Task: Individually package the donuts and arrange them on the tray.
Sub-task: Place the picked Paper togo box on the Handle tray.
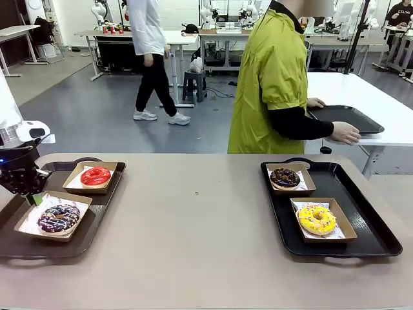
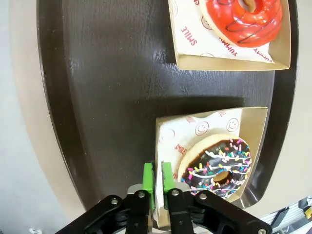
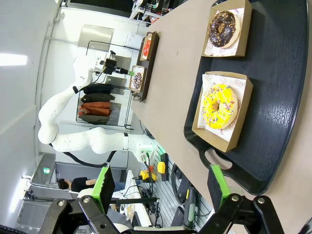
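Low in the left of the front view, a dark donut with white drizzle and sprinkles (image 1: pixel 59 217) is sitting in its paper-lined cardboard box (image 1: pixel 26 227) on the near end of the left tray (image 1: pixel 97 223). The left gripper (image 1: pixel 35 197) is leaning down at that box's upper-left corner. In the left wrist view its jaws are pinching the box wall, green pads (image 2: pixel 148 184) pressing close on either side of the edge.

Just above, toward the upper part of the same tray, a glossy red donut (image 1: pixel 95 175) is lying in a second box (image 1: pixel 76 173).

At the right of the front view, the right tray (image 1: pixel 371 232) is carrying two more boxed donuts: a chocolate donut (image 1: pixel 284 177) in the upper box and a yellow donut (image 1: pixel 316 219) in the lower one, the two boxes standing just apart.

The right gripper (image 3: pixel 160 170) is held off beyond the near handle end of that tray, jaws spread wide and holding nothing.

Both trays are resting on the tan desk (image 1: pixel 193 232), well apart, with bare surface between them.

In the upper middle, a person in a yellow-green jacket (image 1: pixel 271 77) is turning toward a white table at the upper right, one hand (image 1: pixel 345 134) gripping a spare black tray (image 1: pixel 345 117) there.
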Tool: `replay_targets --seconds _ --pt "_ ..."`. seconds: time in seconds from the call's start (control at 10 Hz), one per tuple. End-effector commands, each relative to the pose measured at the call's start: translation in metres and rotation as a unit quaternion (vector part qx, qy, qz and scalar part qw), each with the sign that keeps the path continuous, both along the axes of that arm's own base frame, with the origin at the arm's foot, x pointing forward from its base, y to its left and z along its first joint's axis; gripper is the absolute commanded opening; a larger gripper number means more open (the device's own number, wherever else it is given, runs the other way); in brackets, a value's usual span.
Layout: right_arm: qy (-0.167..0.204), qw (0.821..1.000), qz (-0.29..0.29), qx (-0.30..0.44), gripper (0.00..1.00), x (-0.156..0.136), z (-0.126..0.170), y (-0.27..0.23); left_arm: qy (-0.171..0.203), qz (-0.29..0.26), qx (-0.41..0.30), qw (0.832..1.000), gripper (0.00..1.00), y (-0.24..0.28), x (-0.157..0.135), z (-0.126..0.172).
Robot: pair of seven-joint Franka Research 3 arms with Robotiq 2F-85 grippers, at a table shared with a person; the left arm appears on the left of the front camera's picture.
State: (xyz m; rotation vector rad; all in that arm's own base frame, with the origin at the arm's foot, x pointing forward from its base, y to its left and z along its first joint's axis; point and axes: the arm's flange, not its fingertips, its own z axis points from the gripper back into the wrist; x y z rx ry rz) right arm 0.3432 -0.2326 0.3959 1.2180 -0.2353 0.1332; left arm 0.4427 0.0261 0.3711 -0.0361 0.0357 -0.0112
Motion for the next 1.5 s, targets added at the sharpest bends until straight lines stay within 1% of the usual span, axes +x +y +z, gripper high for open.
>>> replay_targets --seconds 0.0,0.2,0.3,0.4,0.5,0.6,0.7,0.8,0.9,1.0,1.1,1.3,1.4 --pt "0.004 1.0 0.007 0.001 1.0 -0.002 0.001 -0.001 -0.008 -0.012 -0.011 1.0 1.0 0.002 0.002 0.004" --pt "0.004 1.0 0.007 0.001 1.0 -0.002 0.001 -0.001 -0.015 -0.017 -0.024 0.999 1.0 0.005 -0.004 0.016" --pt "0.004 1.0 0.007 0.001 1.0 -0.002 0.001 -0.001 -0.017 -0.018 -0.029 0.999 0.44 0.005 -0.007 0.019" --pt "0.004 1.0 0.007 0.001 1.0 -0.002 0.001 -0.001 -0.015 -0.02 -0.032 0.999 0.51 0.007 -0.009 0.022" --pt "0.004 1.0 0.007 0.001 1.0 -0.002 0.001 -0.001 -0.014 -0.022 -0.032 0.999 0.63 0.007 -0.009 0.024" --pt "0.004 1.0 0.007 0.001 1.0 -0.002 0.001 -0.001 -0.012 -0.023 -0.035 0.999 0.71 0.007 -0.011 0.025" --pt "0.004 1.0 0.007 0.001 1.0 -0.002 0.001 -0.001 -0.006 -0.029 -0.051 0.998 0.71 0.008 -0.013 0.032" --pt "0.004 1.0 0.007 0.001 1.0 -0.002 0.001 -0.001 0.0 -0.038 -0.107 0.994 0.71 0.014 -0.018 0.051" --pt "0.004 1.0 0.007 0.001 1.0 -0.002 0.001 -0.001 -0.014 -0.057 -0.179 0.982 0.71 0.026 -0.028 0.073" --pt "0.004 1.0 0.007 0.001 1.0 -0.002 0.001 -0.001 -0.031 -0.063 -0.236 0.969 0.71 0.044 -0.033 0.092" --pt "0.004 1.0 0.007 0.001 1.0 -0.002 0.001 -0.001 -0.052 -0.061 -0.3 0.951 0.71 0.068 -0.04 0.11" --pt "0.004 1.0 0.007 0.001 1.0 -0.002 0.001 -0.001 -0.075 -0.04 -0.413 0.907 0.71 0.124 -0.054 0.13" --pt "0.004 1.0 0.007 0.001 1.0 -0.002 0.001 -0.001 -0.081 -0.017 -0.464 0.882 0.71 0.152 -0.058 0.128"
